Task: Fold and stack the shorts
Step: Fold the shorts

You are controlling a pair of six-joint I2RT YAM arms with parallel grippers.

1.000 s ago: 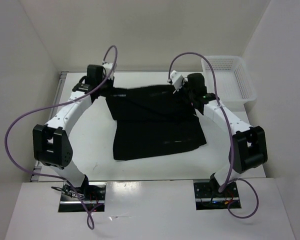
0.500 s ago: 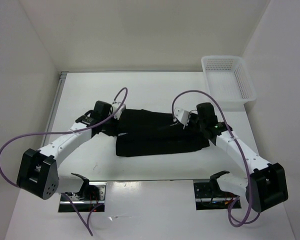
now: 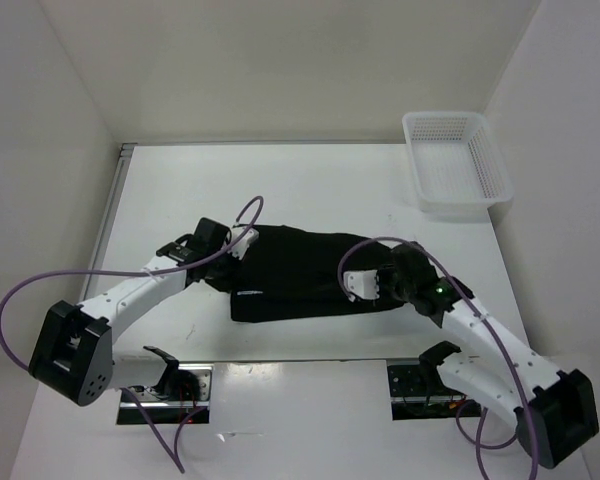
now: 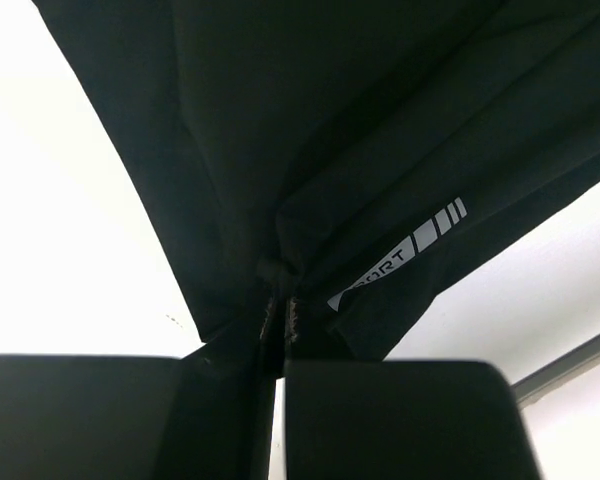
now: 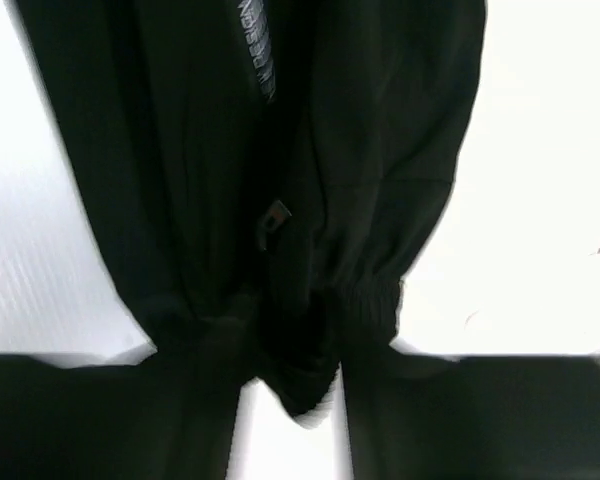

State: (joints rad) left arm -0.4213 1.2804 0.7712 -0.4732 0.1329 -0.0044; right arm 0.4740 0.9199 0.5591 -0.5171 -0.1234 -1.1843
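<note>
The left claw pinched the shorts at one end; the right claw straddled bunched cloth, grip unclear. Letting go unevenly could have dragged the fold open across the counter.

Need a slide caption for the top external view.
Left gripper pinches one end of the folded black shorts, right gripper is partly open around the other; white mesh basket far right.

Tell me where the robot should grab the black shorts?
Probably the two short ends, one gripper from each side. The shorts lie as a long folded strip, so end grips should keep it flat. The left gripper pinches the left end; cloth sits between the fingers of the right gripper.
</note>
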